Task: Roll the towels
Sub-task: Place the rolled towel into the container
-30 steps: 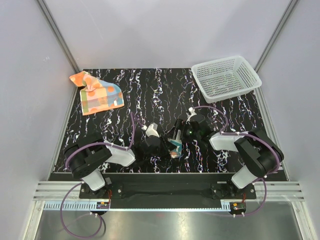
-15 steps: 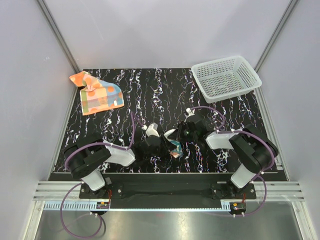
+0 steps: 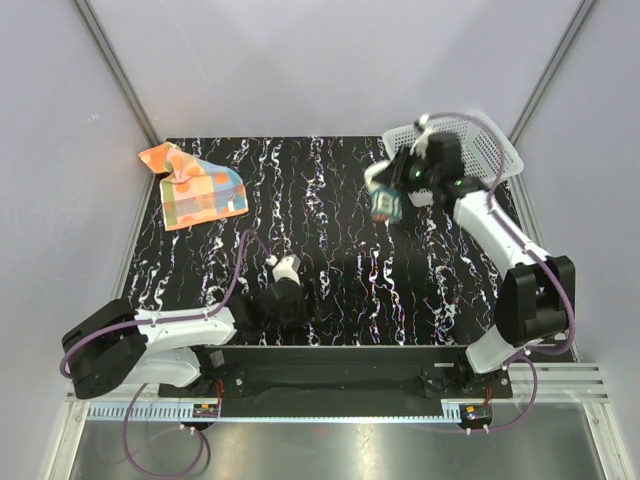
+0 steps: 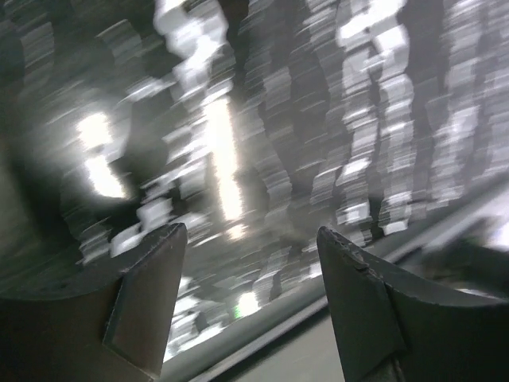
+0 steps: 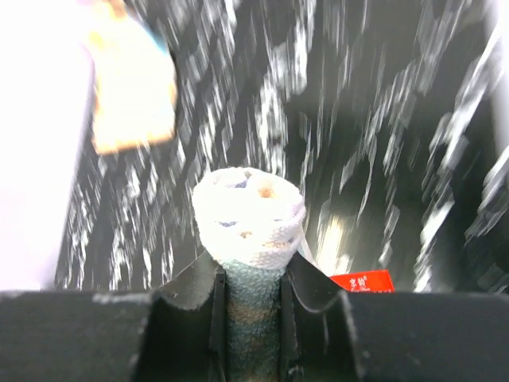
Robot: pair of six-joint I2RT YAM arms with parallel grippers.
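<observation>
- At the far right corner of the table [image 3: 320,200] stands a white mesh basket [image 3: 497,140]; the right arm hides part of its inside.
- Just beside its left side, the right gripper [image 5: 250,274] pinches the rolled cream towel [image 3: 384,205], a tight spiral with a teal band.
- The orange patchwork towel [image 3: 195,190] lies unrolled at the far left corner.
- The left gripper [image 4: 248,231] has its fingers spread apart.
</observation>
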